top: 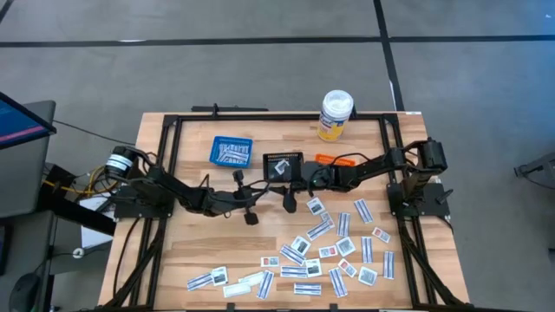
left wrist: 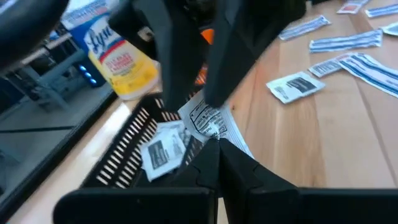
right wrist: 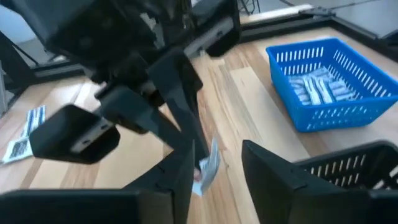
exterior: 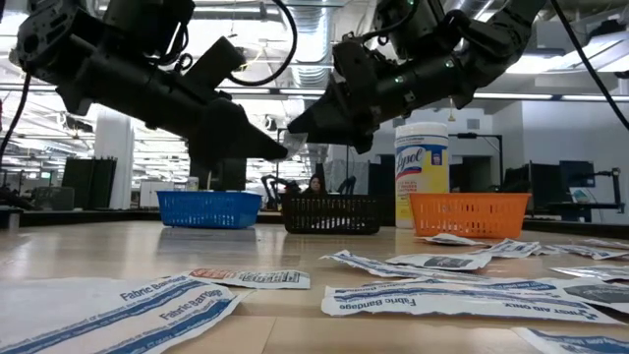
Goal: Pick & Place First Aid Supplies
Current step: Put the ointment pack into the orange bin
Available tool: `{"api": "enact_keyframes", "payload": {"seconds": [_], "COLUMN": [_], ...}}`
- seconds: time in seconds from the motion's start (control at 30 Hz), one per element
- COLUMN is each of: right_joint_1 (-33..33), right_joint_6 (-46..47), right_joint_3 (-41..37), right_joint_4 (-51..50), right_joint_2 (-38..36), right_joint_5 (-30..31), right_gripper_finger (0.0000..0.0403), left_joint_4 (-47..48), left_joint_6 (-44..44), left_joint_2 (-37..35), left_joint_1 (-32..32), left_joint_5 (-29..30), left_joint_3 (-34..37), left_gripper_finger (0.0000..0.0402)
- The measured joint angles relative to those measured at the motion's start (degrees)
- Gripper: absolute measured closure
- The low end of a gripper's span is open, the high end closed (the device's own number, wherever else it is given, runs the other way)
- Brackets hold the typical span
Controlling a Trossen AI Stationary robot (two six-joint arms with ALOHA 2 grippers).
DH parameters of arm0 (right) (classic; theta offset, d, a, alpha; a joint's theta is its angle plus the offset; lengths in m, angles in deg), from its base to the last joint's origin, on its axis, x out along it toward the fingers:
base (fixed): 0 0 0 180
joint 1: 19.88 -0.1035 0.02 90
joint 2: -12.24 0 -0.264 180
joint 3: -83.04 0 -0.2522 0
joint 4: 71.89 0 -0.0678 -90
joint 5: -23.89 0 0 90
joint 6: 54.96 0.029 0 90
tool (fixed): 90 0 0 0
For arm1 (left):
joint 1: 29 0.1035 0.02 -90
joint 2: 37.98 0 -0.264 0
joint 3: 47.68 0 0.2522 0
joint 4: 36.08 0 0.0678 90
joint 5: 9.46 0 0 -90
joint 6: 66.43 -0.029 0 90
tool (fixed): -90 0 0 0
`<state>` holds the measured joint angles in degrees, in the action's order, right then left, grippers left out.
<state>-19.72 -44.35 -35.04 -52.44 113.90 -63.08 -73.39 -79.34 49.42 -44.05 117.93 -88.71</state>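
We see a small white packet (left wrist: 208, 121) pinched between both arms above the tabletop (top: 225, 256), beside the black basket (top: 283, 164). Our left end effector (top: 279, 185) is closed on it; our right end effector (top: 299, 184) straddles it, fingers parted. More packets (top: 334, 251) lie scattered nearer the front edge.

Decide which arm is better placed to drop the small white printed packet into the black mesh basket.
Left, probably. The left gripper is shut on the small white printed packet beside the black mesh basket, while the right gripper only straddles the packet, fingers apart.
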Motion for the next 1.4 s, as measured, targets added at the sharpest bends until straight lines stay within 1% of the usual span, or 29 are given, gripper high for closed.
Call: {"api": "enact_keyframes", "payload": {"seconds": [0.1,0.47,0.6,0.73,0.9,1.0,1.07,1.13,1.23,1.3,1.33,1.4], "right_joint_1": [-0.04,-0.19,-0.19,-0.17,-0.13,-0.36,-0.68,-1.17,-1.73,-1.77,-1.77,-1.78], "right_joint_6": [-0.01,-2.06,-3.92,-5.69,-7.63,-11.95,-14.74,-17.10,-18.11,-18.17,-18.24,-18.25], "right_joint_3": [0.00,0.00,0.00,0.00,0.00,-0.02,-0.02,-0.02,-0.14,-0.15,-0.15,-0.15], "right_joint_4": [-1.45,-1.53,-1.54,-2.72,-4.42,-5.85,-6.22,-6.28,-6.45,-6.49,-6.51,-6.66], "right_joint_2": [0.00,0.00,0.00,0.00,0.00,0.00,0.00,0.00,0.03,0.04,0.04,0.06], "right_joint_5": [-0.02,-0.13,-0.13,-0.02,-0.03,-0.42,-2.28,-3.76,-4.57,-5.35,-5.58,-5.56], "right_gripper_finger": [0.0304,0.0395,0.0395,0.0401,0.0402,0.0401,0.0402,0.0402,0.0402,0.0402,0.0402,0.0402], "left_joint_4": [-1.75,-1.88,-1.80,-1.66,-1.65,-1.31,-1.25,-1.12,-0.74,-0.77,-0.76,-0.74], "left_joint_6": [-0.57,-1.47,-1.67,-1.67,-1.00,1.84,4.15,6.00,8.71,9.04,9.11,9.13], "left_joint_2": [0.52,0.00,-0.02,-0.02,-0.02,-0.02,-0.02,-0.04,-0.07,-0.07,-0.07,-0.07], "left_joint_1": [0.00,0.00,0.00,0.00,0.00,0.36,0.77,1.29,2.42,3.06,3.20,3.21], "left_joint_5": [0.81,1.03,0.99,0.98,0.98,0.94,0.92,-1.10,-9.15,-13.69,-14.89,-15.42], "left_joint_3": [0.00,0.00,0.00,0.00,0.00,0.00,0.00,0.00,0.02,0.02,0.02,0.02], "left_gripper_finger": [0.0397,0.0397,0.0388,0.0368,0.0329,0.0301,0.0282,0.0266,0.0246,0.0237,0.0235,0.0232]}}
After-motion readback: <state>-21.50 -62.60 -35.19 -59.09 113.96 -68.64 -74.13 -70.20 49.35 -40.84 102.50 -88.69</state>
